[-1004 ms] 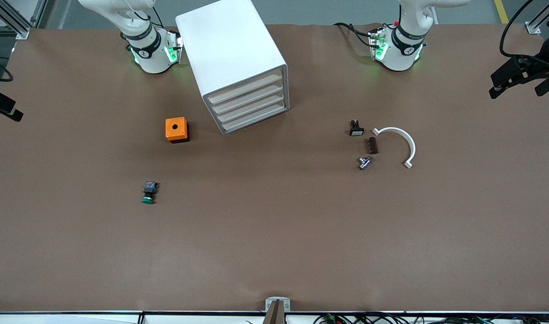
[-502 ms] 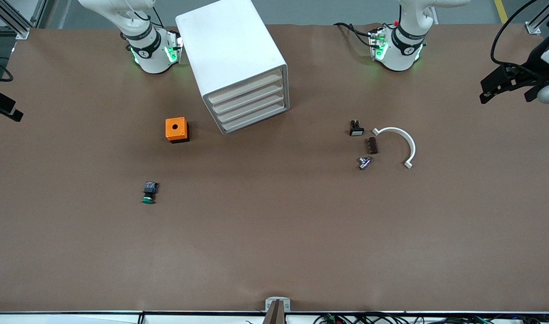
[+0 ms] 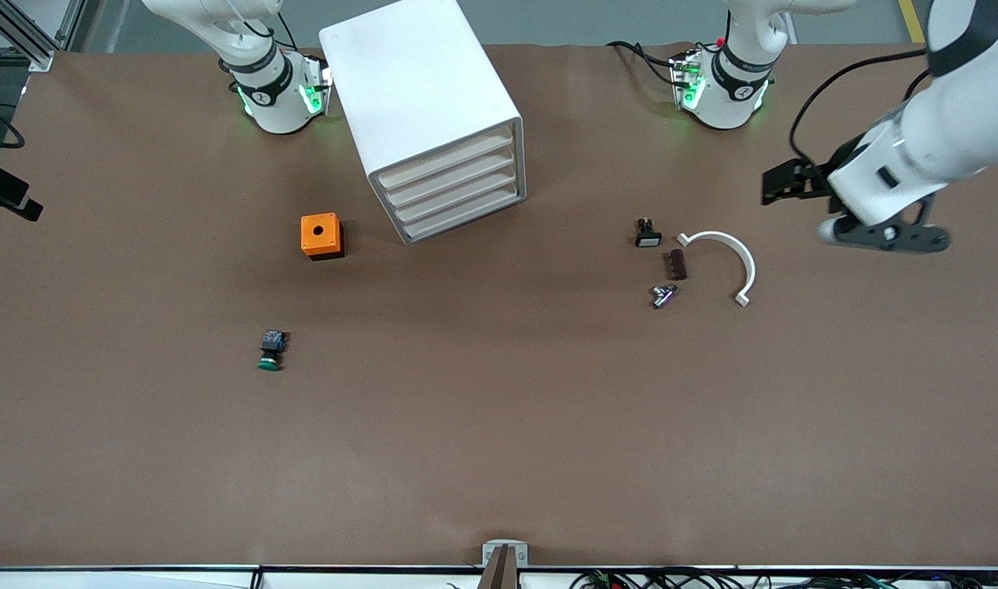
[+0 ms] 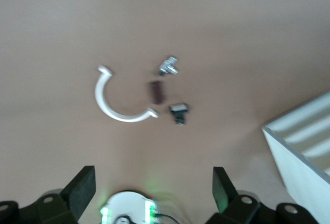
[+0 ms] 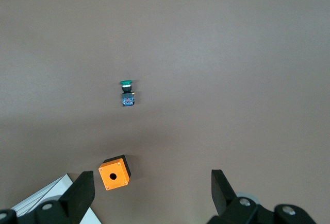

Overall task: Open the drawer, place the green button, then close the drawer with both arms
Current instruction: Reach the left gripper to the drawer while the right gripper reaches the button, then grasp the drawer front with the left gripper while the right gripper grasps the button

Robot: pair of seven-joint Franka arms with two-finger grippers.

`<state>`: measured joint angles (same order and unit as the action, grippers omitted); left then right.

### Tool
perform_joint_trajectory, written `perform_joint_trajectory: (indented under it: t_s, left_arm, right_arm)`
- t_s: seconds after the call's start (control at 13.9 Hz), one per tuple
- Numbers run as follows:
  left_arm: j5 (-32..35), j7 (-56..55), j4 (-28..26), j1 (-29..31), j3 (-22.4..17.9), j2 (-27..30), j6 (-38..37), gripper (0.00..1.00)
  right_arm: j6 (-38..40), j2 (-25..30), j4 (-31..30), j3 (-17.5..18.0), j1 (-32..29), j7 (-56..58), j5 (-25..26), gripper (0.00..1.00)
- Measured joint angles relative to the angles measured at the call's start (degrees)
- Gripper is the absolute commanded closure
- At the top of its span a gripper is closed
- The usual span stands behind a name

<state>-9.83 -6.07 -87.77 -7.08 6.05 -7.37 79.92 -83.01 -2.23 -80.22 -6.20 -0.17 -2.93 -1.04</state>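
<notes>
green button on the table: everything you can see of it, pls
The button is small, with a round green cap on a dark black-blue body showing red specks. It lies on its side on the brown table, cap toward the front camera. It is nearer that camera than the orange cube, toward the right arm's end of the table. Nothing touches it but the table; no gripper is near.

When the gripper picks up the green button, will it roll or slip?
The button lies on its side, round green cap toward the front camera, so a nudge might roll it, though its blocky dark body should limit that. It looks small and probably light. The cap seems smooth; gripping the squarer body is likely surer. Both grippers are open: left up near the white arc, right above the table.
</notes>
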Motion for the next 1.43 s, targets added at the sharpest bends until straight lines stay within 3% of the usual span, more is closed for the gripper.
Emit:
perform_joint_trajectory:
  t_s: [0.29,0.65,0.93,1.22,1.43]
  left_arm:
    - [-7.0,0.1,-0.2,-0.7,4.1,-8.4,3.4,0.00]
    - [-14.2,0.1,-0.2,-3.5,12.0,-16.8,11.6,0.00]
    - [-22.2,2.5,-0.2,-9.2,12.6,-22.3,16.9,0.00]
    - [-32.1,16.0,-0.5,-9.9,12.5,-30.2,19.7,0.00]
    - [-40.4,25.0,-1.9,-9.8,12.5,-34.5,22.3,0.00]
  right_arm:
    - [0.3,-0.9,-0.4,0.3,0.0,0.1,0.0,0.00]
    - [-1.9,-6.4,-3.6,0.8,1.7,0.1,0.0,0.00]
    - [-12.2,-8.7,-11.2,0.8,2.9,-0.9,0.0,0.00]
    - [-23.6,-9.3,-20.8,0.9,4.7,-4.9,-0.1,0.00]
    - [-29.0,-11.6,-24.6,1.0,7.4,-10.9,-0.1,0.00]
